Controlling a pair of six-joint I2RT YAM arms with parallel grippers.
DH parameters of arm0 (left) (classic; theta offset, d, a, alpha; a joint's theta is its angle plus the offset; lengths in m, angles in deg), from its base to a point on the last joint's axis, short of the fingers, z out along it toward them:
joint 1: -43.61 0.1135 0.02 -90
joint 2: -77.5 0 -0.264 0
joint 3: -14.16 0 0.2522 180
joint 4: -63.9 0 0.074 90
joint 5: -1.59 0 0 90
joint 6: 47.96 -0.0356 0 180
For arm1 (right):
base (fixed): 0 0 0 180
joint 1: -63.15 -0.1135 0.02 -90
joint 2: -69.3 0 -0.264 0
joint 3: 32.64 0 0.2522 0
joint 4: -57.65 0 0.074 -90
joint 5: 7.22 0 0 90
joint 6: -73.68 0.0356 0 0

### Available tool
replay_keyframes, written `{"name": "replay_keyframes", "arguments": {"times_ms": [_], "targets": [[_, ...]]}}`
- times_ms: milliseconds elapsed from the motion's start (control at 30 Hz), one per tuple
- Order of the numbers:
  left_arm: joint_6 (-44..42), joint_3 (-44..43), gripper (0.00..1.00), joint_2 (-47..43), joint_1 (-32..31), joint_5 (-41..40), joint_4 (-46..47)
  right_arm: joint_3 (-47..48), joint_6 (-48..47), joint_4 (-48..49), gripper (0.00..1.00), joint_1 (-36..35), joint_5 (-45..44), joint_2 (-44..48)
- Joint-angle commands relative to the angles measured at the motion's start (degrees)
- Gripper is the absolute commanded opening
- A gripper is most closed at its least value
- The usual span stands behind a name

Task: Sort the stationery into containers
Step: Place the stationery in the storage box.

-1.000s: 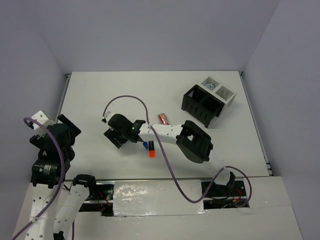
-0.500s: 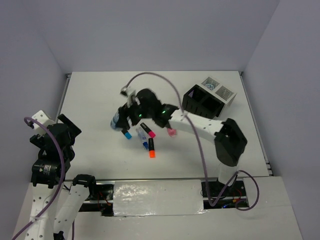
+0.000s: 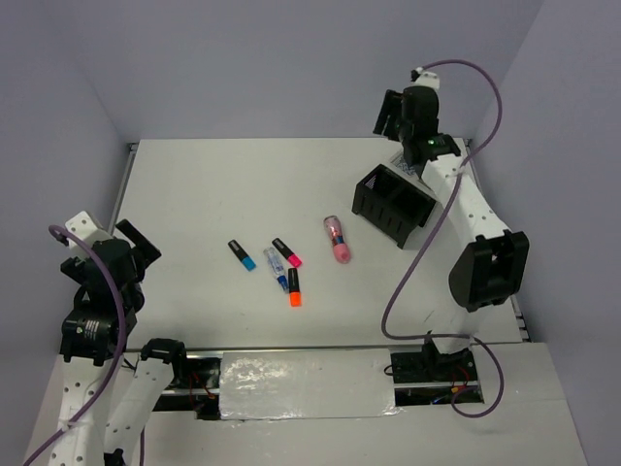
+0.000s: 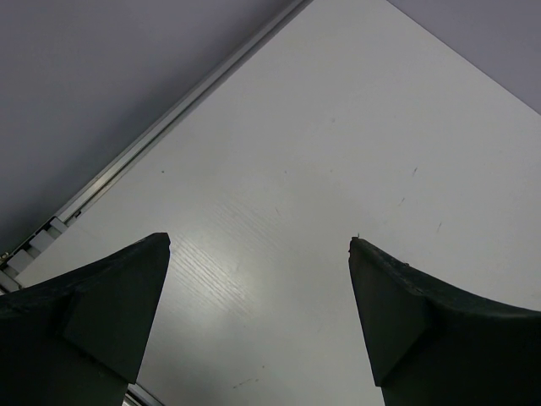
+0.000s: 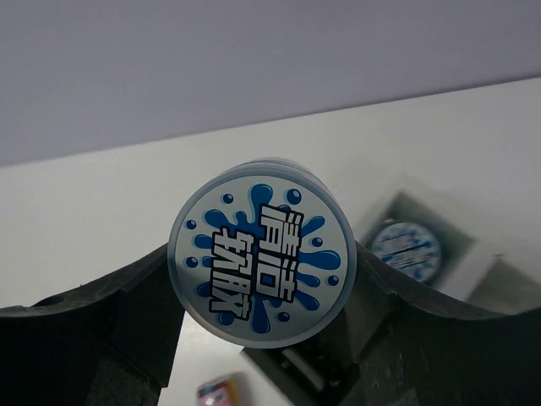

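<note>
My right gripper (image 3: 391,114) is raised at the far right, above the white mesh box (image 3: 402,161), which the arm mostly hides. In the right wrist view it (image 5: 262,283) is shut on a round blue-white tub (image 5: 262,252). A second tub (image 5: 406,247) lies in the white box (image 5: 499,272) below. The black box (image 3: 393,204) stands in front of it. Blue-capped (image 3: 242,254), pink-capped (image 3: 286,251) and orange-capped (image 3: 293,288) highlighters, a white-blue marker (image 3: 277,267) and a pink capsule (image 3: 337,239) lie mid-table. My left gripper (image 3: 131,248) (image 4: 259,239) is open and empty at the left.
Grey walls close the table on the left, back and right. A metal rail (image 4: 169,127) runs along the table's left edge. The right arm's purple cable (image 3: 417,262) loops over the table's right side.
My right arm has swung from mid-table up to the far right over the boxes, carrying the tub. The highlighters are uncovered and the pink capsule has shifted a little. The left arm has not moved.
</note>
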Motion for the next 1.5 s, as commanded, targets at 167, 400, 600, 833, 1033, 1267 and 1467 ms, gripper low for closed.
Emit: {"name": "replay_keyframes", "arguments": {"times_ms": [167, 400, 600, 833, 1033, 1267, 1467], "targets": [[-2.10, -0.01, 0.99, 1.42, 0.03, 2.51, 3.42, 19.51, -0.72, -9.83, 0.00, 8.15, -10.78, -13.19], [-2.45, 0.00, 0.99, 1.68, -0.06, 3.39, 3.77, 10.91, -1.33, -4.04, 0.00, 9.56, -6.91, -10.65], [-2.54, 0.17, 0.99, 1.51, -0.41, 3.56, 4.12, 8.45, -1.43, -3.33, 0.00, 10.09, -6.11, -11.44], [-2.63, 0.17, 0.99, 1.68, -0.41, 3.65, 4.04, 4.57, -0.28, -3.94, 0.00, 10.09, -5.41, -10.21], [-2.54, 0.17, 0.99, 1.95, -0.41, 3.65, 4.04, 4.57, -0.19, -6.05, 0.00, 10.09, -4.97, -11.00], [-2.63, 0.17, 0.99, 2.21, -0.41, 3.65, 4.12, 5.80, 0.07, -9.30, 0.00, 10.09, -4.88, -10.92], [-2.63, 0.26, 0.99, 2.30, -0.41, 3.91, 4.12, 4.66, 0.24, -9.83, 0.00, 10.09, -4.79, -9.16]]}}
